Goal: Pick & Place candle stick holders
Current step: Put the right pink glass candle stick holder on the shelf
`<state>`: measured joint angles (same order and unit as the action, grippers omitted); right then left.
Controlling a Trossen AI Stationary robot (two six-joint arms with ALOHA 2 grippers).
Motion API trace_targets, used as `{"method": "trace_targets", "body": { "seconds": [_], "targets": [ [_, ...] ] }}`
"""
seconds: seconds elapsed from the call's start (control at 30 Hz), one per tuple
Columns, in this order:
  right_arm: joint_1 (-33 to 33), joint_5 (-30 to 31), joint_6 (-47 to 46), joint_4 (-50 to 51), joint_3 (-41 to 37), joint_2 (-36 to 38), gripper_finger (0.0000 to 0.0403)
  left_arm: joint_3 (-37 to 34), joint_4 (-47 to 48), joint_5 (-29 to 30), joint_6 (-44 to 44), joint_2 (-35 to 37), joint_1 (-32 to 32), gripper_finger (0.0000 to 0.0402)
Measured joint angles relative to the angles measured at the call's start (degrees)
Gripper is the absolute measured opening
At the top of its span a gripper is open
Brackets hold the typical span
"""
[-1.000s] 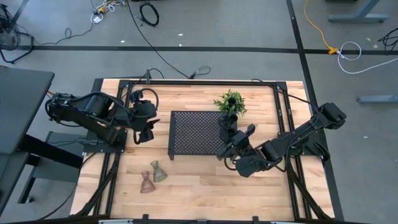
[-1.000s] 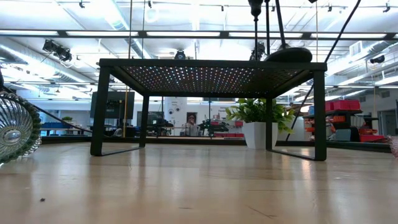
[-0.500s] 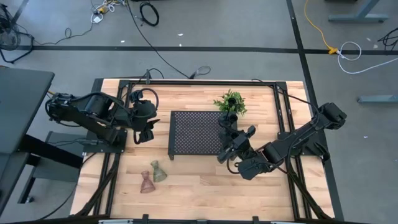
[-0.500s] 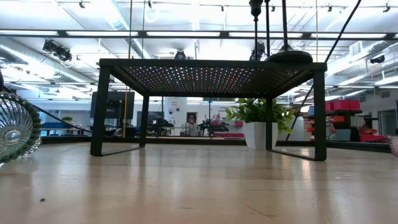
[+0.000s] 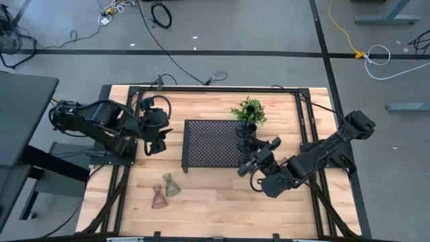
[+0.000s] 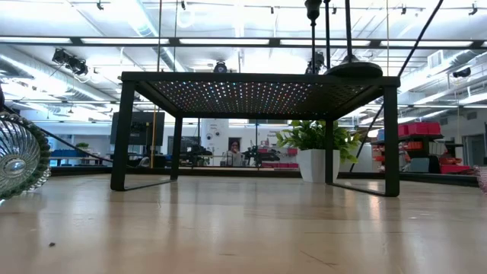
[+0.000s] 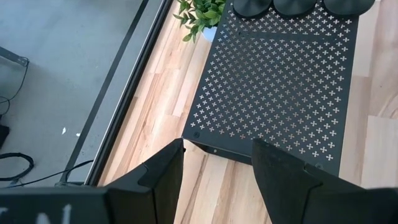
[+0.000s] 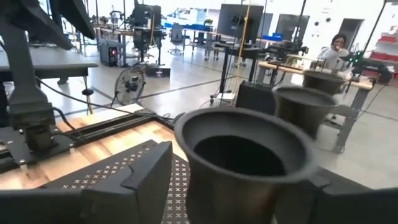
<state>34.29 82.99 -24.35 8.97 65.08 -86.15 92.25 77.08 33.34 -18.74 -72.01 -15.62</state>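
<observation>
Three black candle stick holders (image 5: 245, 136) stand by their round bases (image 7: 252, 6) along the right edge of the black perforated tray (image 5: 209, 144). My right gripper (image 5: 251, 157) is open at the nearest one, whose black cup (image 8: 245, 149) shows between its fingers; I cannot tell whether they touch it. Two translucent glass holders, one pinkish (image 5: 158, 197) and one greenish (image 5: 172, 186), rest on the wood near the table's front left. My left gripper (image 7: 217, 171) hangs open and empty left of the tray.
A green leafy plant (image 5: 249, 111) in a white pot stands just beyond the tray's far right corner. The tray (image 6: 259, 80) stands on legs above the table. Black frame rails (image 5: 316, 134) run along the table's sides. Bare wood lies along the near edge.
My right gripper has opened, let go of the black holder and drawn back a little toward the table's near right. The holder's base, tilted a second ago, now sits flat on the tray's right edge with its stem upright.
</observation>
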Motion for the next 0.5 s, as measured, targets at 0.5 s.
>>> {"method": "trace_targets", "body": {
  "seconds": [0.5],
  "targets": [
    [3.8,2.3,1.3,1.0,0.0,2.6,0.0233,0.0,0.9,-0.1,-0.5,0.0,0.0,0.0193]
  ]
}}
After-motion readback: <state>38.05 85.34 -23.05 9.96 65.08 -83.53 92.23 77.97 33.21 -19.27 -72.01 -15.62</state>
